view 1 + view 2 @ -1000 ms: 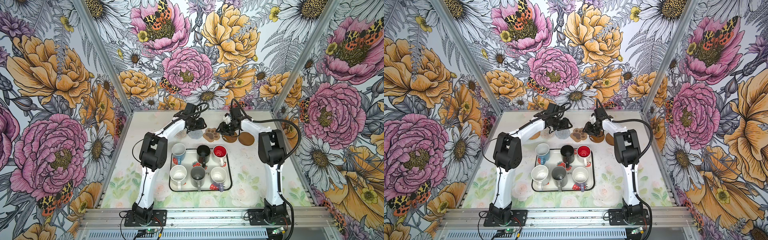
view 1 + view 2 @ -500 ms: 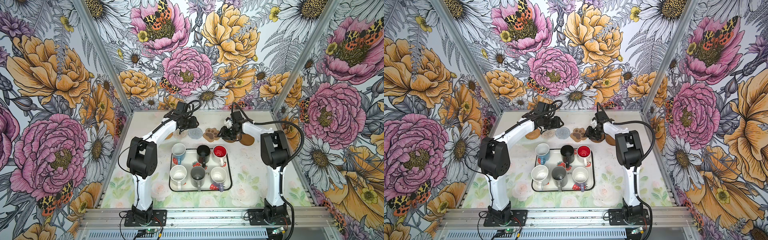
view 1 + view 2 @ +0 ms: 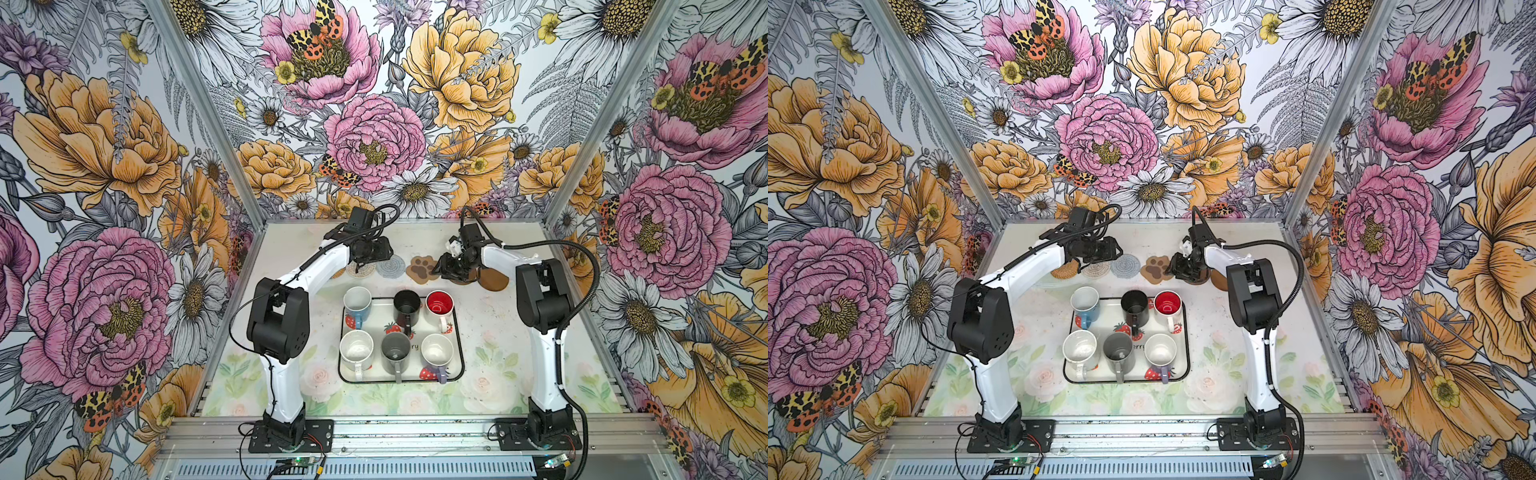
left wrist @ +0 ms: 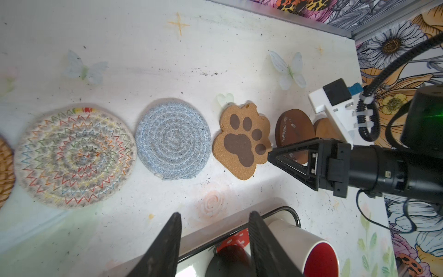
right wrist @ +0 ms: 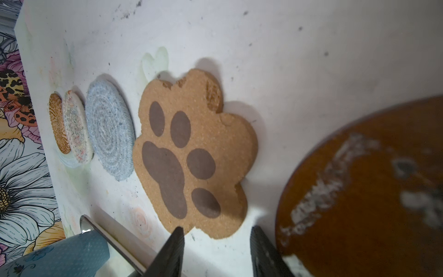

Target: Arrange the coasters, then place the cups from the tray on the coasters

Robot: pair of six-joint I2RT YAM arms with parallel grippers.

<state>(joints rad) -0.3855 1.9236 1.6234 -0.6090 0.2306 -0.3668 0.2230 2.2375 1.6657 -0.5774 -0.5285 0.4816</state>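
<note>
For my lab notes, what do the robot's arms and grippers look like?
The left arm and right arm match: white links, black joint housings, black corrugated cables. The left gripper and right gripper have black ribbed wedge fingers.

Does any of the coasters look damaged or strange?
Yes. The brown disc beside the paw-shaped coaster has whitish worn patches on its glossy top, and the paw's toe edge looks chipped.

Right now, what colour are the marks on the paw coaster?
Dark brown on the tan paw coaster; right wrist view.
</note>
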